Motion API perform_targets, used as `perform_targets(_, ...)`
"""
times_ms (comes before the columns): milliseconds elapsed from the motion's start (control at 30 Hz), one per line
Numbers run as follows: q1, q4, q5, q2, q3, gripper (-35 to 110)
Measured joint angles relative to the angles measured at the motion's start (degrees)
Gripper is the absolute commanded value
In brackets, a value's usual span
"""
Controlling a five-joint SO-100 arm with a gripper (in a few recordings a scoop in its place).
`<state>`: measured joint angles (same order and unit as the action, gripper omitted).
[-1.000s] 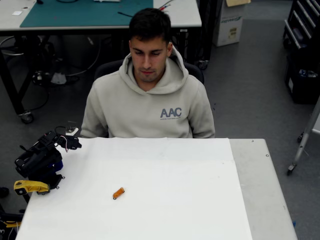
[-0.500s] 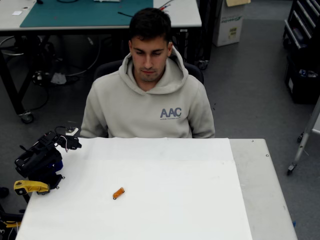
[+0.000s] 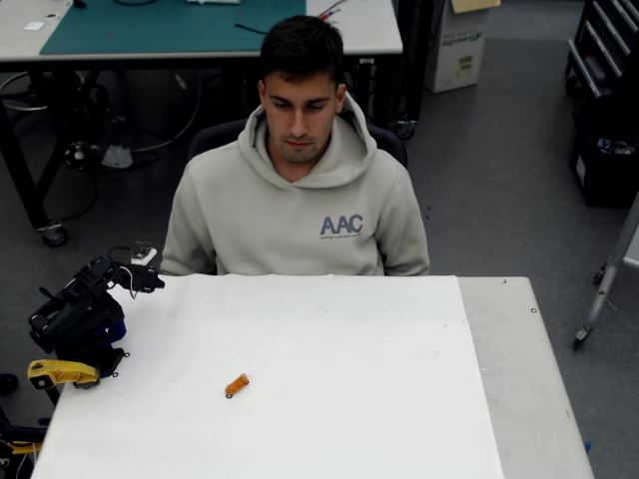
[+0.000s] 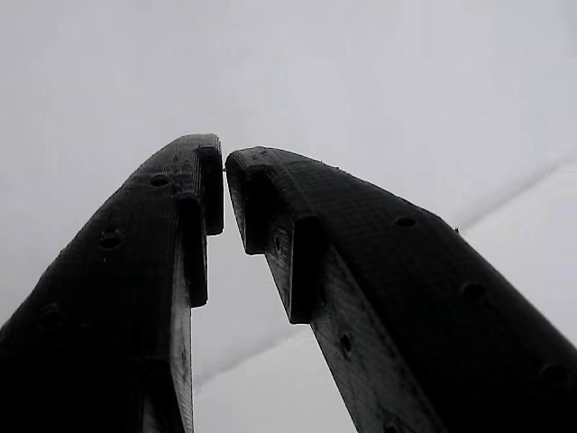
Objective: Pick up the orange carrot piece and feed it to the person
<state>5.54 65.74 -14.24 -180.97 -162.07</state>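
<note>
**Carrot piece on the sheet, arm folded at the table's left edge**

On the white sheet covering the table, the orange carrot piece lies alone, slightly left of the sheet's middle in the overhead view, tilted so one end points toward about 2 o'clock. Nothing touches it.

From the carrot piece, the black arm sits toward 9 to 10 o'clock, well apart, folded up at the left edge of the table. A yellow part with a black end rests just below the arm's body, at about 9 o'clock from the carrot. The arm's upper end, with thin wires showing, reaches toward the table's far left corner.

The person sits behind the far edge of the table, at about 12 to 1 o'clock from the carrot piece, head bowed toward the sheet, wearing a light hooded sweatshirt lettered "AAC" on the chest.

Seen from the wrist camera, the gripper shows two dark fingers rising from the bottom edge and converging at their tips, which nearly meet with a hairline gap between them; lower down the jaws spread apart into a narrow wedge. Nothing is held between them. Behind the fingers lies a pale surface crossed by a faint line.
</note>
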Motion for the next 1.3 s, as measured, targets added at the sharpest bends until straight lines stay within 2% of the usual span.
perform_targets(367,-6.42,0.00,-0.44,23.82,18.72,-3)
perform_targets(800,-19.51,-0.09,-0.53,48.43,35.95,-3)
perform_targets(1300,-32.61,-0.09,-13.71,66.97,43.33,-3)
